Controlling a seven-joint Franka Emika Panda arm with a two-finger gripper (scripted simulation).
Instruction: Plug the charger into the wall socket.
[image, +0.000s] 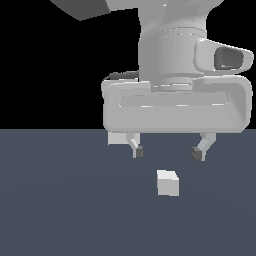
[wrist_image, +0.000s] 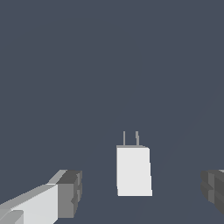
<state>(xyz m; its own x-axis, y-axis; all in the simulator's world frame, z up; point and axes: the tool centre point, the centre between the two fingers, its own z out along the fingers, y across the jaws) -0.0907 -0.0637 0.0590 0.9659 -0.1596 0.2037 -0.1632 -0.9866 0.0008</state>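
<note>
Wrist view: my gripper (wrist_image: 140, 194) hangs open above the charger (wrist_image: 134, 171); should descend centred, clamp its flat sides, prongs (wrist_image: 131, 138) unobstructed.

No text, label, brand, number or sign can be read anywhere in either view, neither on the small plain white cube-like charger block (image: 168, 182) nor on the pale grey robot gripper (image: 168, 152).

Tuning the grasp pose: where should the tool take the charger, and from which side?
Grip the charger on its plain white body, across the two flat side faces, coming straight down from above. It lies on the floor between the open tool fingers. Keep off the end where two thin prongs stick out.
</note>
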